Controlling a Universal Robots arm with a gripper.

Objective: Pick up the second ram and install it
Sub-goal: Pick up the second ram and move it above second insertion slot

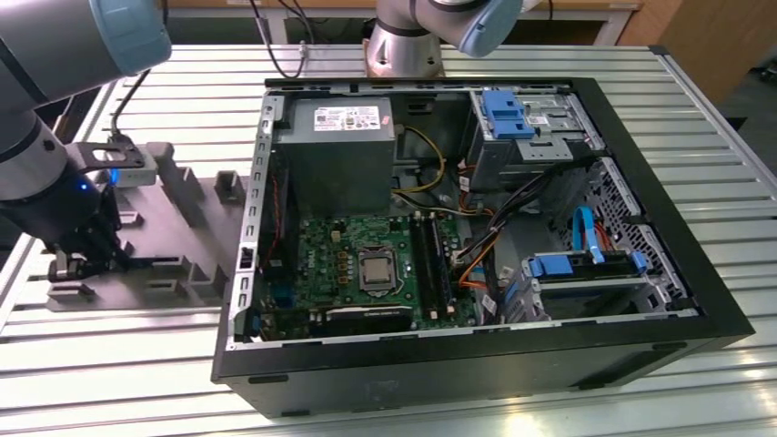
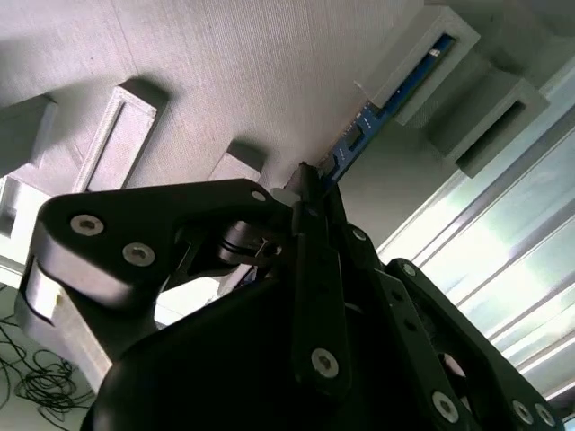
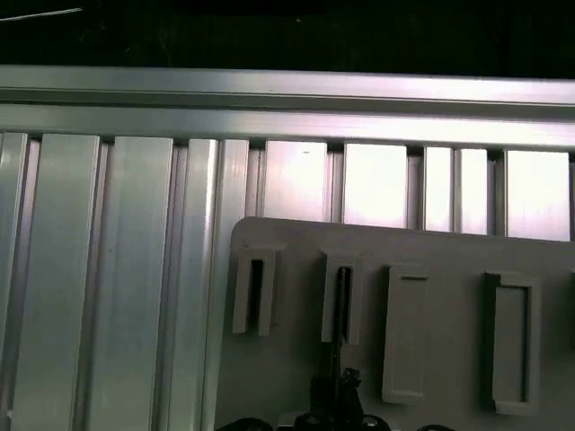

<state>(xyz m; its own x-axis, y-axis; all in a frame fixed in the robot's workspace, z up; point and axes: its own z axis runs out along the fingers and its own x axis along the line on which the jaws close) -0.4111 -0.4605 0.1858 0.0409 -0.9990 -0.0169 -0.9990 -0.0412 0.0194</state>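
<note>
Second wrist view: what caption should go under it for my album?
Claw at the ram stick standing in the grey fixture's slots.

tabletop: slatted aluminium | grey fixture plate: slotted blocks, toward the exterior view's left | computer case: open, just beside plate | inside: motherboard, grey power supply, blue drive brackets

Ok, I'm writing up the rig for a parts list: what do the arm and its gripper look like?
The arm is made of silver-grey tubes with pale blue round joint caps, and a small blue light glows near its wrist. A black cable runs to a grey box there. The gripper is matt black, built of flat linkage bars dotted with silver screw heads.
</note>
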